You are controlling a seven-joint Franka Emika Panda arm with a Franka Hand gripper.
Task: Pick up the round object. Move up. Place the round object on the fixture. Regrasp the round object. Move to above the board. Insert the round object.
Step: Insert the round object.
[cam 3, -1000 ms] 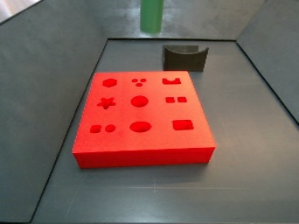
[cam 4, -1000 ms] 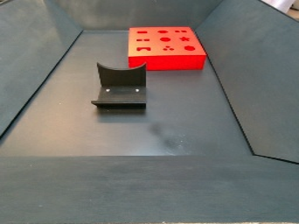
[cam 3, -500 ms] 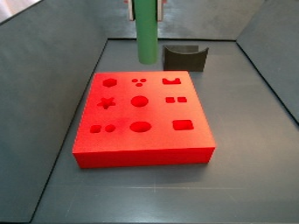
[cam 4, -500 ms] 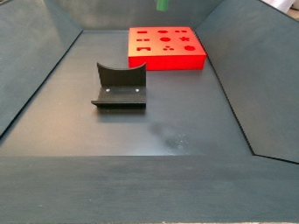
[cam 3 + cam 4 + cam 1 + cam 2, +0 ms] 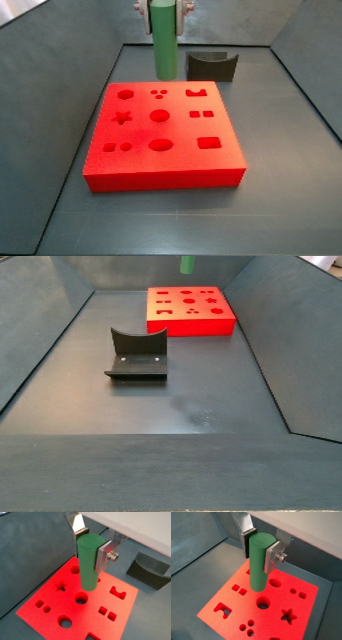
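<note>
Right now I see the round object [image 5: 87, 563], one green cylinder peg, upright and hanging in the air above the board [image 5: 47, 607]; its lower end sits over the board's top face, clear of it. In a wrist view it hangs near a round hole at the middle of the board [image 5: 234, 601], but I cannot tell if it lines up. The gripper [image 5: 89, 548] is at the peg's upper part. Its fingers [image 5: 105, 555] are closed onto the peg from two sides, silver plates pressed against the green surface near the top, so the gap equals the peg's width. Same clamp shows in the other wrist picture, fingers [image 5: 273, 556] on the round object [image 5: 258, 562].

In a side view the round object [image 5: 164, 42] stands vertical over the board's far edge [image 5: 227, 170], the gripper [image 5: 163, 9] at the frame top. In another side view only a green sliver of the round object [image 5: 189, 264] shows above the board [image 5: 193, 327]; the gripper is out of that frame.

One fixture [image 5: 138, 354], dark with a curved notch, sits on the counter [image 5: 187, 406], well apart from the board.

Counter is dark grey, matte, boxed by grey sloping walls [image 5: 34, 326].

Count: one peg, one board, one fixture. Board holes I count in a side view: thirteen, round, star, square, crown shapes.
</note>
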